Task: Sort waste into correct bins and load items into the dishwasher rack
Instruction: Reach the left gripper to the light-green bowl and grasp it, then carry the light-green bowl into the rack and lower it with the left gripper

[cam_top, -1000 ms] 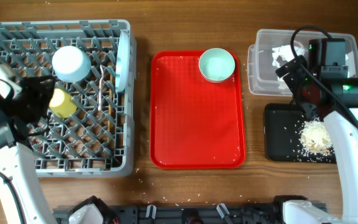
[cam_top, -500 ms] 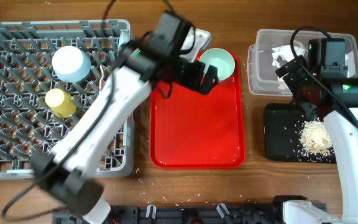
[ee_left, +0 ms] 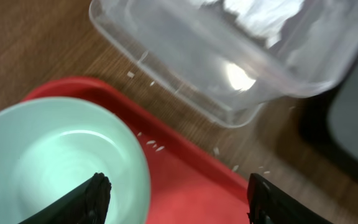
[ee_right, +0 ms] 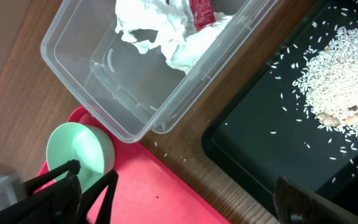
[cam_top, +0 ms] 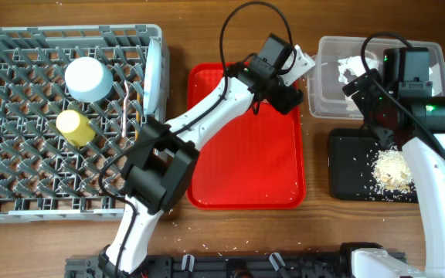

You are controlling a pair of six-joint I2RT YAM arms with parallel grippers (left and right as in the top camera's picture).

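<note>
Fingers of the left gripper stand wide apart and grip nothing. In the left wrist view one tip hangs over the inside of the light green small bowl and the other over the red serving tray, so the bowl's rim lies between them. Whether a tip touches the bowl cannot be told. The bowl sits upright in the tray's 1 o'clock corner.

Just past that corner, at 2 o'clock from the tray, the clear plastic tub stands on the wooden table, with a few pale grains on the wood between them. In the tub lie the crumpled white tissue and, against it, the small red wrapper.

The right gripper hovers over the tub's 6 o'clock part. Its wrist view shows one finger at the lower right corner and none near the middle, so its jaws are apart and empty.

At 6 o'clock from the tub, the black tray holds a heap of beige food scraps, with grains scattered around it.

Farthest off, at 9 o'clock from the red tray, the grey dishwasher rack holds, among other things:
- the pale blue bowl toward 12 o'clock
- the small yellow cup near the middle
- the round plate, standing on edge at 2 o'clock
</note>
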